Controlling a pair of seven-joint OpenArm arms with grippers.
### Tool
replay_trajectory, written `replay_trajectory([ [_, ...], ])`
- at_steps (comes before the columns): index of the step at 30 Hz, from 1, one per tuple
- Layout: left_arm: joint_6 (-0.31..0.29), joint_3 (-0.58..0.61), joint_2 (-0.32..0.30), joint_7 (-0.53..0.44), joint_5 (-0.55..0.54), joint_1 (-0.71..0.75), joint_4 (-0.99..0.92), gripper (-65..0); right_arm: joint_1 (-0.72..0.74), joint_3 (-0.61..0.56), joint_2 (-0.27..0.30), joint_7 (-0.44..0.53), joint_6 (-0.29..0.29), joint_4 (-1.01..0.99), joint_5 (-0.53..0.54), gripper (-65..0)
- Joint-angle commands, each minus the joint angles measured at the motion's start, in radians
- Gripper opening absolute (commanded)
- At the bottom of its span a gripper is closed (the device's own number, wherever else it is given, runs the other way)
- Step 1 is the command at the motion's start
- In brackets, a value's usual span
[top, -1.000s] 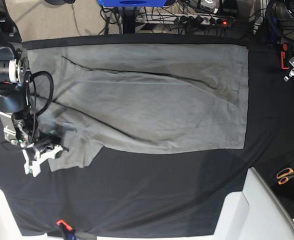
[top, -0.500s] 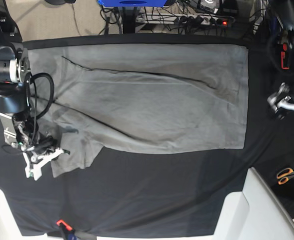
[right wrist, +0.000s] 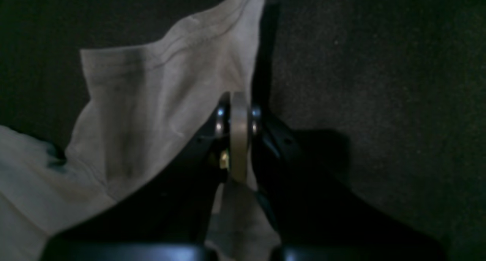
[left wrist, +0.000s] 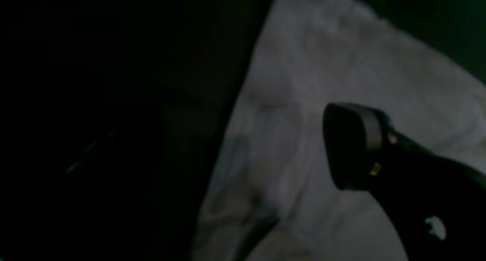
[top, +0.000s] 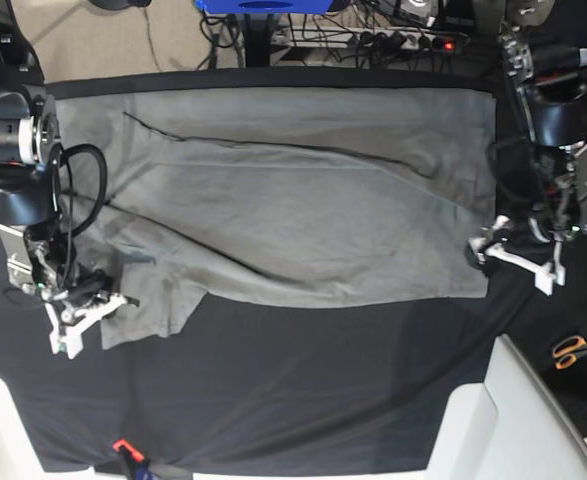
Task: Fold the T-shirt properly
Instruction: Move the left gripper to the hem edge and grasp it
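The grey T-shirt [top: 303,200] lies spread across the black table cloth [top: 303,380], hem to the right, with a sleeve at the lower left. My right gripper [top: 83,318] is at the sleeve's outer edge. In the right wrist view it [right wrist: 235,113] is shut, pinching the sleeve cloth [right wrist: 152,113] between its pads. My left gripper [top: 513,260] sits at the hem's lower right corner, jaws spread. The left wrist view shows one dark finger [left wrist: 351,147] above the grey cloth [left wrist: 303,101]; the other finger is lost in the dark.
Orange-handled scissors [top: 573,350] lie at the right edge. A white slab [top: 513,420] stands at the front right corner. A red clamp [top: 123,447] sits at the front left edge. Cables and a power strip [top: 413,42] lie behind the table.
My left arm has swung in from the right edge to the hem's lower right corner. My right gripper has closed on the sleeve.
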Motion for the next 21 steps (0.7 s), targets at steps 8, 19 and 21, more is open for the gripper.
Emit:
replay_trajectory([
  [8, -0.006, -0.002, 0.024, 0.014, -0.008, -0.009, 0.01, -12.3, 0.033, 0.001, 0.011, 0.019, 0.007, 0.015, 0.011, -64.8],
  [19, -0.008, -0.003, 0.038, 0.011, -0.001, 0.013, 0.011, -39.8, 0.033, 0.001, 0.013, 0.019, 0.007, 0.015, 0.011, -64.8],
  [21, -0.006, -0.003, 0.036, -0.01, 0.0, 0.013, 0.011, -49.7, 0.033, 0.001, 0.013, 0.02, 0.007, 0.015, 0.011, -64.8],
])
